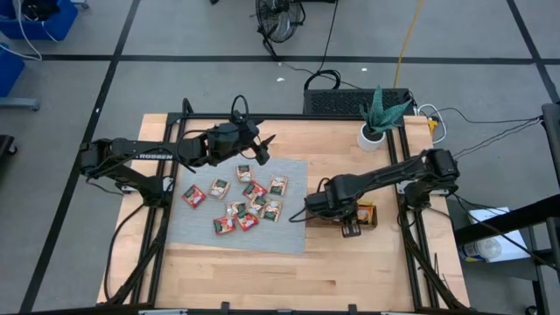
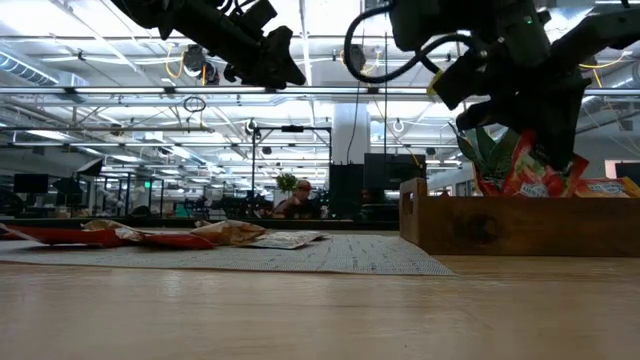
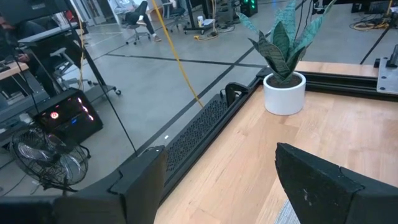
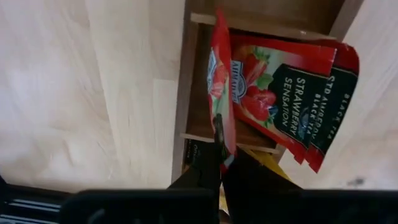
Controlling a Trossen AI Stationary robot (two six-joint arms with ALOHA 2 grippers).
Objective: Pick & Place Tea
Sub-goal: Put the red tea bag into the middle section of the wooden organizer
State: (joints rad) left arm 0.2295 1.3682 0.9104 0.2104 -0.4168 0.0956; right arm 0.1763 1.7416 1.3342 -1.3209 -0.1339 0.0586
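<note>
Several small red, white and green tea sachets (image 1: pixel 245 203) lie flat on the grey mat (image 1: pixel 289 238); in the low view they show as a low heap (image 2: pixel 160 236). My left gripper (image 1: pixel 262 144) hovers open above the mat's far edge, high over the table (image 2: pixel 275 55), touching nothing. My right gripper (image 1: pixel 341 212) is over the brown wooden tray (image 2: pixel 470 225), shut on a red sachet (image 4: pixel 221 87). More strawberry sachets (image 4: pixel 292 106) stand leaning in a tray compartment. A yellow-orange sachet (image 1: pixel 366 210) shows in the tray beside the gripper. My right gripper pinches one red sachet between its two fingers (image 4: pixel 208 165), by the edge (image 4: pixel 219 134) nearest the wrist. The fingers come from above, pointing down. The sachet hangs edge-on below them, its lower end (image 4: pixel 217 25) reaching into the tray compartment (image 4: pixel 199 99).
A white pot with a green plant (image 1: pixel 374 131) stands near the table's far edge, also seen from the left wrist (image 3: pixel 284 93). A black frame rail (image 1: pixel 289 117) runs around the wooden table. Bare wood lies toward the near edge (image 1: pixel 289 276).
</note>
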